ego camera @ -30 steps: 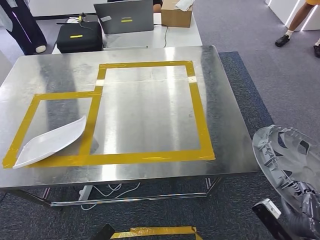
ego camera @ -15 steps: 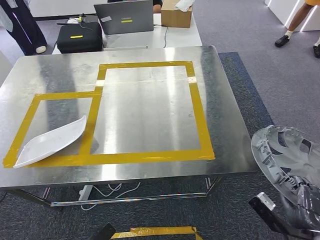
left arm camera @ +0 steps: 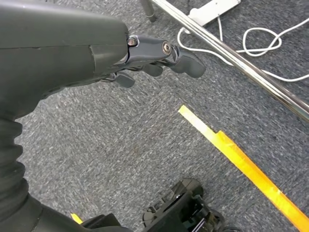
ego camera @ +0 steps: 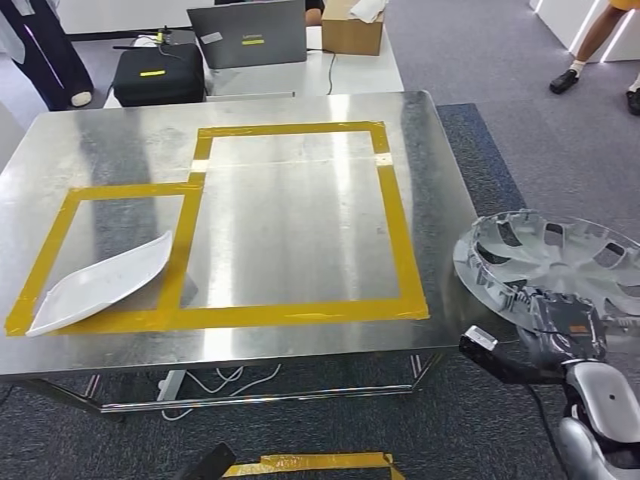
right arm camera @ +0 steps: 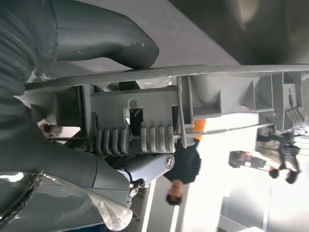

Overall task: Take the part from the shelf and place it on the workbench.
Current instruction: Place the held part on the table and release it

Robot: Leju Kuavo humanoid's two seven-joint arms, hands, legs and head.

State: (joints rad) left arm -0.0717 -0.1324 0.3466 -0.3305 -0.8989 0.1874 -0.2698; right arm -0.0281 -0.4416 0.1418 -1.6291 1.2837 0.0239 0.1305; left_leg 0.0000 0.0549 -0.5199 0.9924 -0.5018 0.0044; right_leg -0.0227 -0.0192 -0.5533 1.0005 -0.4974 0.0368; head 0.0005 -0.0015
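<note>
The part is a round silver hubcap (ego camera: 555,255) with spoke openings, held nearly flat in the air beside the right edge of the steel workbench (ego camera: 249,215). My right hand (ego camera: 562,330) grips its near rim from below. In the right wrist view the thumb lies on one face of the hubcap (right arm camera: 218,94) and the fingers (right arm camera: 146,169) clamp the ribbed clips on the other. My left hand (left arm camera: 160,55) hangs over grey carpet, fingers loosely extended, holding nothing.
Yellow tape (ego camera: 400,240) marks a large square and a smaller one on the bench; a white curved panel (ego camera: 102,283) lies in the smaller one. Behind stands a table with a laptop (ego camera: 249,32), black case (ego camera: 158,72) and cardboard box (ego camera: 352,30). People's legs show at both far corners.
My right hand has lifted the hubcap up and leftward toward the bench edge, and tipped it from steeply tilted to nearly flat.
</note>
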